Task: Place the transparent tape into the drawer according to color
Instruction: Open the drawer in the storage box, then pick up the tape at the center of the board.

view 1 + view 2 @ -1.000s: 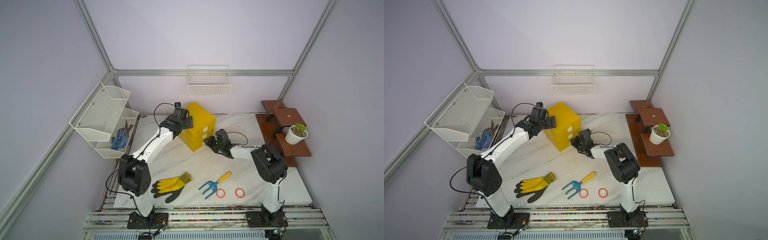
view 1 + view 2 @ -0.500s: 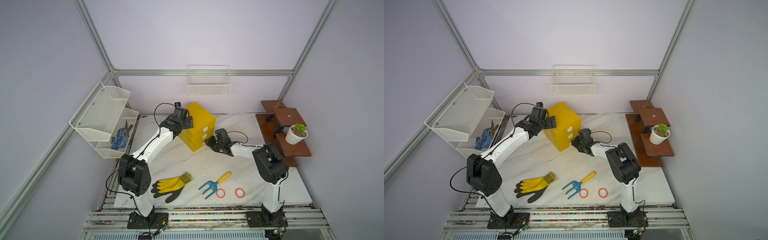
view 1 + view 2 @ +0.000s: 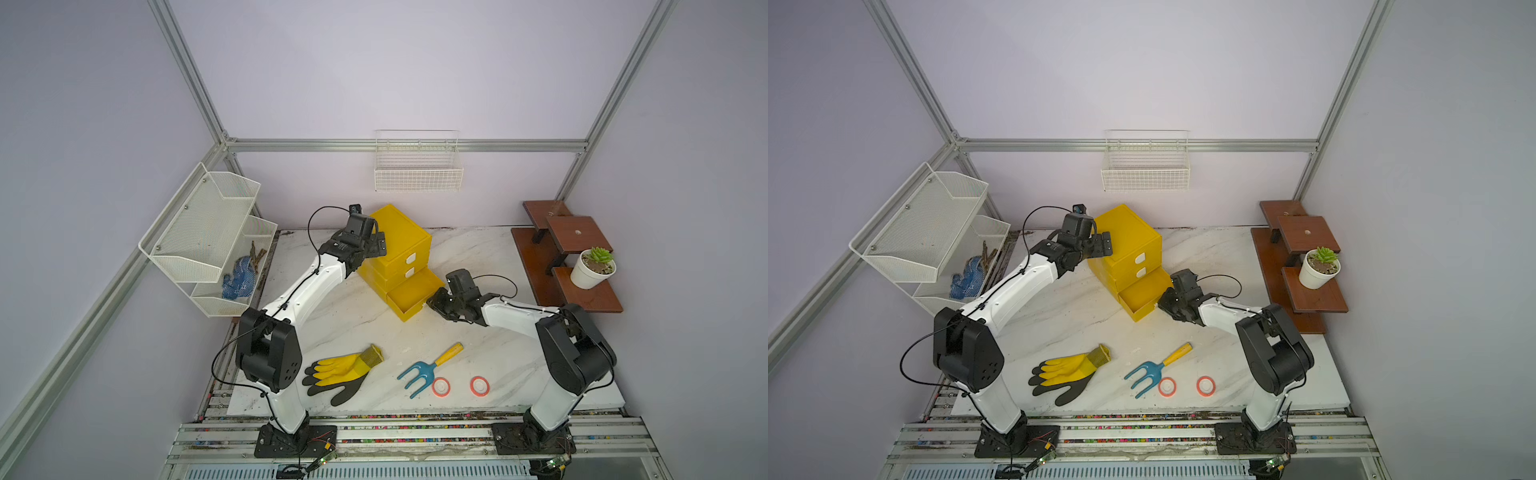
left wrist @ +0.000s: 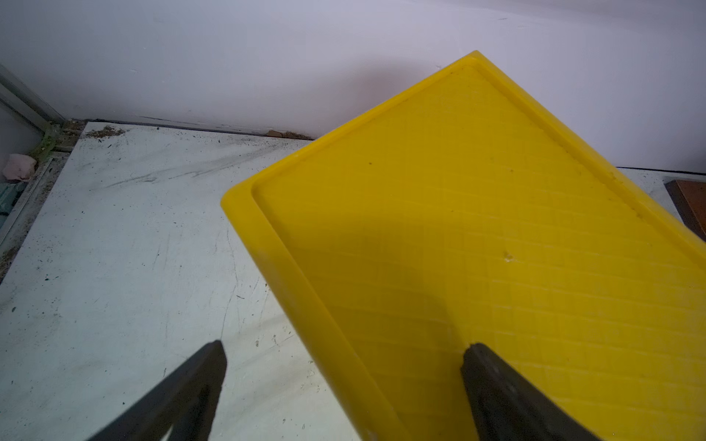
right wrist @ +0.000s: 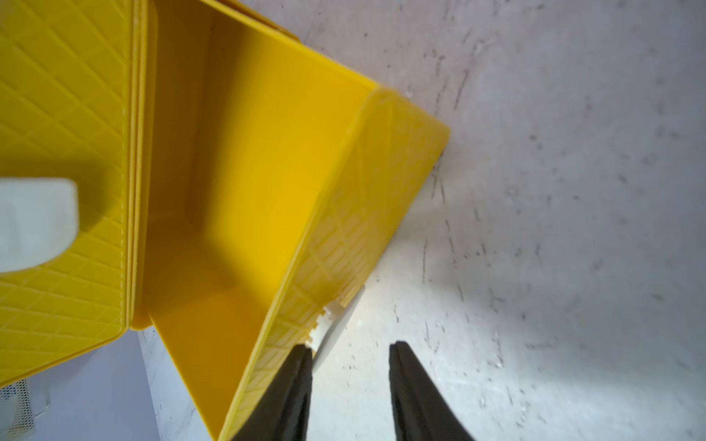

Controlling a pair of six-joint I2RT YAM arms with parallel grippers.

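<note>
Right tool (image 5: 349, 345) slightly parted, beside pulled-out yellow drawer (image 5: 363, 191); white tab (image 5: 336, 324)

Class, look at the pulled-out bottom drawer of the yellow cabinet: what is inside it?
The bottom drawer shows only its bare yellow floor and walls, and nothing lies in the visible part. Its rear part, tucked under the cabinet, is covered.

Tape roll a (image 3: 441, 387) and tape roll b (image 3: 479, 385), red-orange with white cores, lie flat and apart near the front edge of the tabletop (image 3: 478, 257). In the yellow cabinet (image 3: 399, 232), the bottom drawer (image 3: 411, 296) stands pulled out. The two upper drawers (image 3: 395, 262) are shut.
</note>
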